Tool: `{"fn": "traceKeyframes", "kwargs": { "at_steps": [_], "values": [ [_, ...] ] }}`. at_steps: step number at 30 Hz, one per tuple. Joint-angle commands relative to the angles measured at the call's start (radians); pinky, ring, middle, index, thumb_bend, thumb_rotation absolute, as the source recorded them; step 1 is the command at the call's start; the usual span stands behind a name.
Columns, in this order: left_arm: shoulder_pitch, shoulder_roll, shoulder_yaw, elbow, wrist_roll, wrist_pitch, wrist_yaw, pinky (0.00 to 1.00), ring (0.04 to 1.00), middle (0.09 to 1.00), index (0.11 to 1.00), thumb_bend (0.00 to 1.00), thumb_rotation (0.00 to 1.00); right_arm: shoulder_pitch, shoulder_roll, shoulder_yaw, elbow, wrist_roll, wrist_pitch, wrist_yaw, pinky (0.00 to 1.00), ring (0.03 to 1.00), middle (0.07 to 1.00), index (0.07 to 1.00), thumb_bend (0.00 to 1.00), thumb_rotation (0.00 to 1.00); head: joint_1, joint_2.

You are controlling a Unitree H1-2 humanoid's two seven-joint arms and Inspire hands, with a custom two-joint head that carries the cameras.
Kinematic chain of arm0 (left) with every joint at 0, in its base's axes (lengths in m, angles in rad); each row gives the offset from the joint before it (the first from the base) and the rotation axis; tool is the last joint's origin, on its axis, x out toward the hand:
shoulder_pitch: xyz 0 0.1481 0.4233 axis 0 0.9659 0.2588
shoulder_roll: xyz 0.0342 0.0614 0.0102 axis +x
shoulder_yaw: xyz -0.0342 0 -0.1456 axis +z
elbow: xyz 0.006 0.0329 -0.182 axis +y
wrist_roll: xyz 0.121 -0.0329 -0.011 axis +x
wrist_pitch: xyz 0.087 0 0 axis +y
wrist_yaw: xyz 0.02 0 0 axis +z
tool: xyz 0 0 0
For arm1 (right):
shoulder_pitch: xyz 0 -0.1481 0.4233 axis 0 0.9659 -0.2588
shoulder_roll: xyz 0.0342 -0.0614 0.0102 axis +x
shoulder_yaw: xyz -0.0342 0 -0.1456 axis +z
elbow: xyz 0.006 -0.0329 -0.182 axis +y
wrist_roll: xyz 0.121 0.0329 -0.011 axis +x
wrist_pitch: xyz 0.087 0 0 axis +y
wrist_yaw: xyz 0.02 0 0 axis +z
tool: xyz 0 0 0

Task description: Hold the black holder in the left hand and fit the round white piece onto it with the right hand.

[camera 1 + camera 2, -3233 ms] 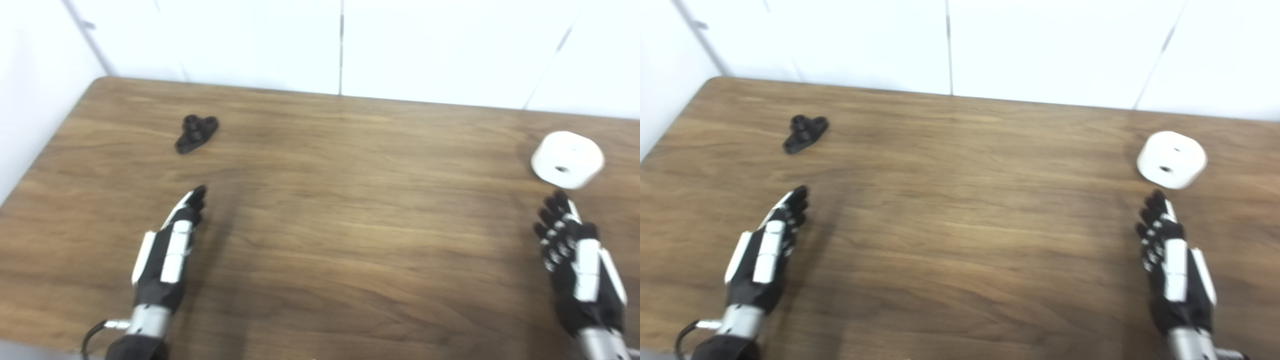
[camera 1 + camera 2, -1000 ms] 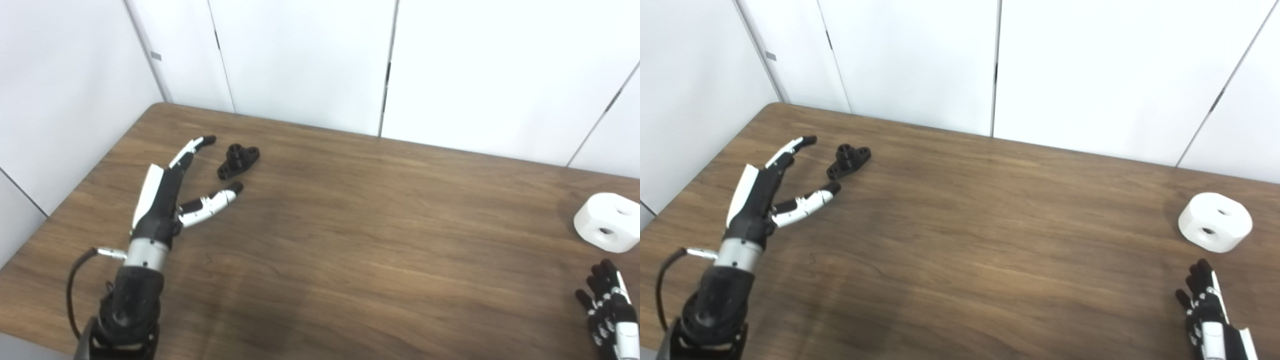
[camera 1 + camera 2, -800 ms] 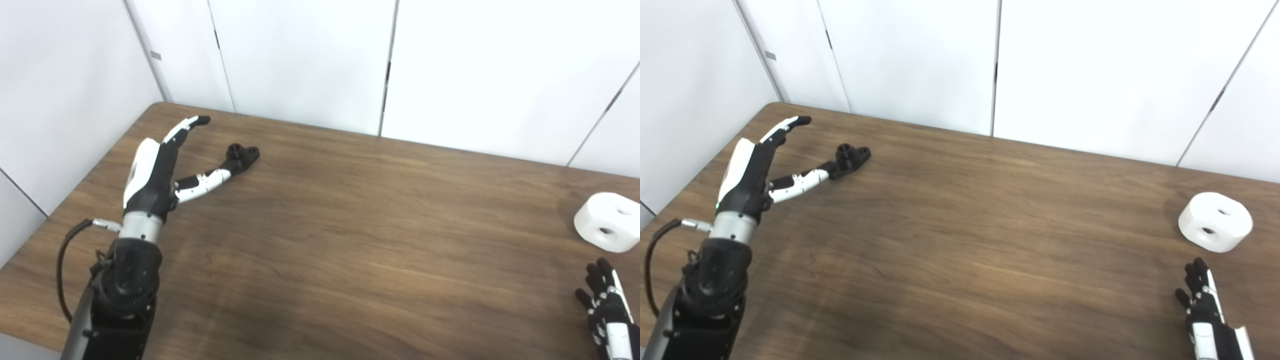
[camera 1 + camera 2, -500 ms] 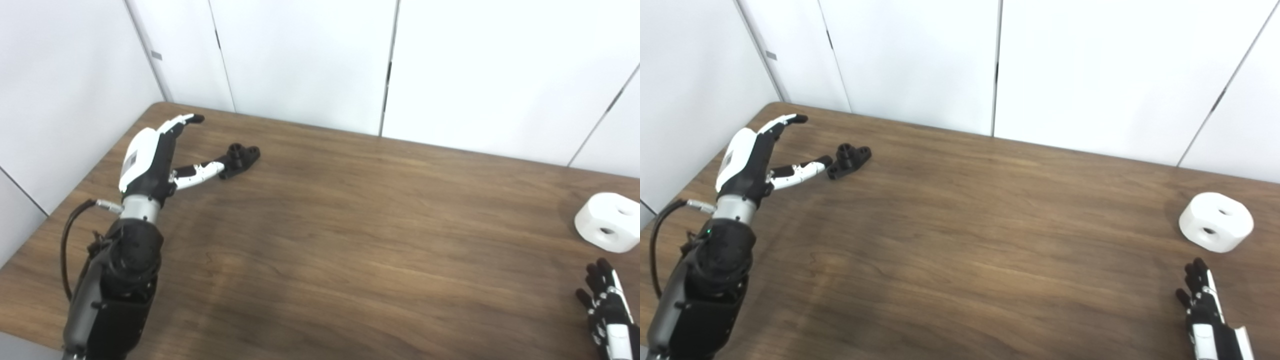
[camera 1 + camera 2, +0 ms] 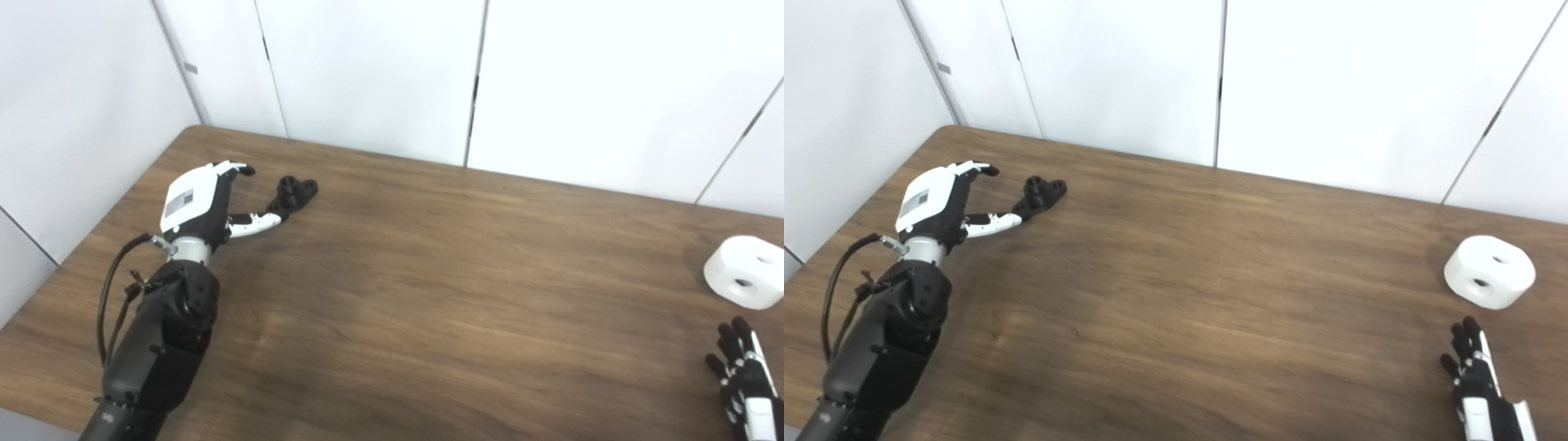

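Now the left hand (image 5: 199, 205) reaches, fingers spread, beside the black holder (image 5: 294, 192) at upper left; closing around it comes next. Lower right, the right hand (image 5: 1479, 380) waits open below the round white piece (image 5: 1489, 271).

Bright, even light — soft shadows

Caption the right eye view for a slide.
Left hand open beside the black holder on the wooden table; right hand waits near the round white piece.
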Motion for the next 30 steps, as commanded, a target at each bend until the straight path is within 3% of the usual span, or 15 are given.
{"fn": "traceKeyframes", "kwargs": {
  "at_steps": [1,30],
  "values": [
    [-0.052,0.040,-0.003,0.009,0.028,0.011,0.007,0.92,0.946,0.906,0.790,0.87,0.43,0.110,-0.022,0.011,-0.024,-0.003,-0.029,-0.013,1.00,0.996,0.977,0.988,0.59,1.00,0.002,0.003],
    [-0.199,0.035,-0.058,0.252,-0.006,0.027,0.004,0.93,0.944,0.899,0.762,0.83,0.42,0.119,-0.024,0.013,-0.035,-0.021,-0.026,-0.014,1.00,0.994,0.972,0.992,0.61,1.00,-0.011,0.011]
  ]
}}
